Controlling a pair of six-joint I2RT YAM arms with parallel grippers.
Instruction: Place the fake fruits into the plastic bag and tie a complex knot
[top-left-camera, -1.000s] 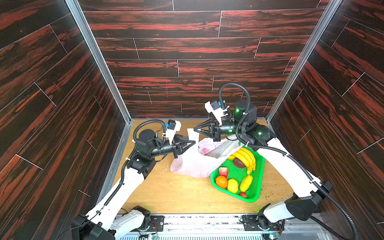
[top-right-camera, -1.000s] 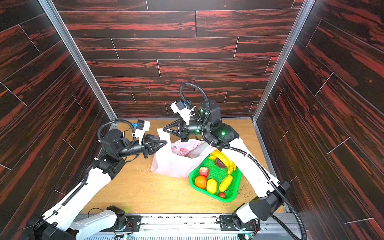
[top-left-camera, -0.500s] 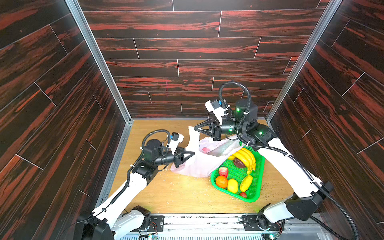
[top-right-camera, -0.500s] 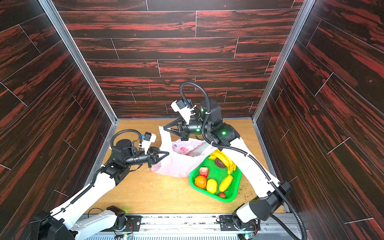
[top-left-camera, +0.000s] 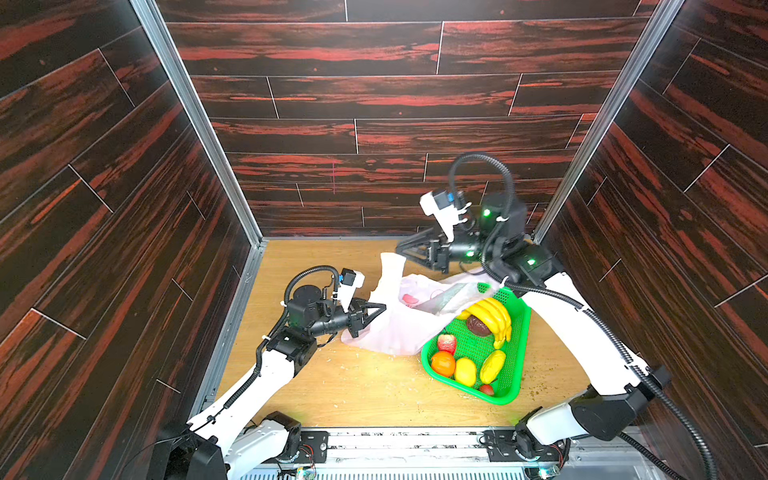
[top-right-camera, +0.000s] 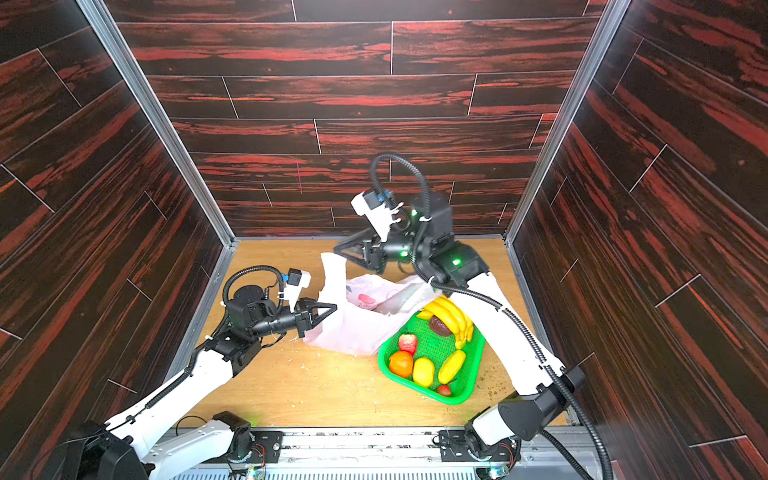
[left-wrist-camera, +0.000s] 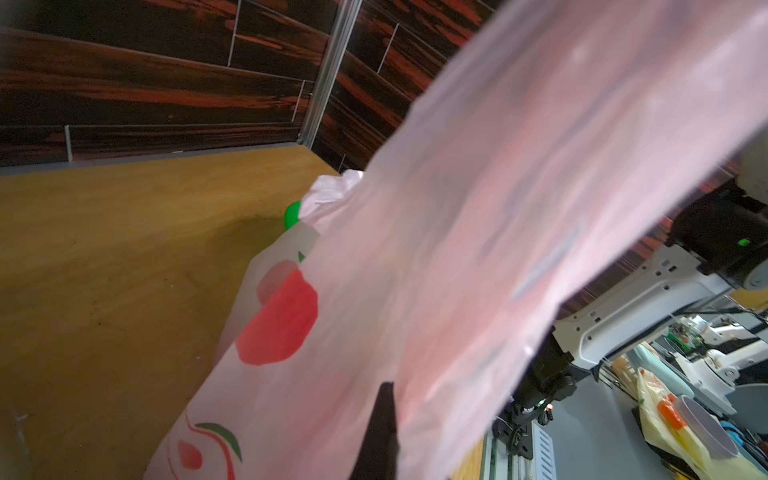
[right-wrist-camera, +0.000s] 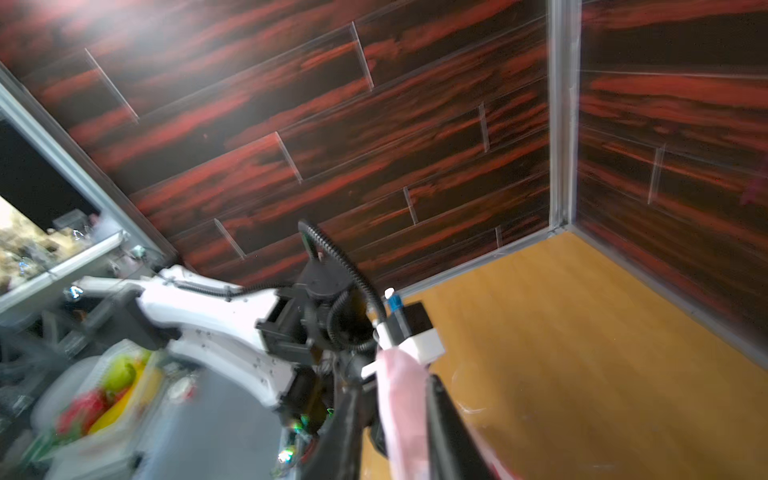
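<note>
- The plastic bag (top-left-camera: 395, 328) lies slumped on the table just left of the green basket (top-left-camera: 524, 345). Its film laps over the basket's far corner.
- The fake fruits (top-left-camera: 465, 370) all sit in the basket and none shows inside the bag. Opening the bag's mouth therefore looks like the step in hand.
- One strap handle (top-left-camera: 390, 274) stands up from the bag on the side away from the basket, its long axis near upright and leaning slightly toward the back wall.
- The right gripper (top-left-camera: 400, 249) hangs beyond the basket's far end, level with the strap's top. Its jaws are parted and the strap passes loosely between them in the right wrist view, so it is not pinched.
- The left gripper (top-left-camera: 380, 308) is clenched on the bag's edge farthest from the basket, reaching in almost level with the table.
- The right arm is the nearer to the fruits, since its forearm runs alongside the basket.
</note>
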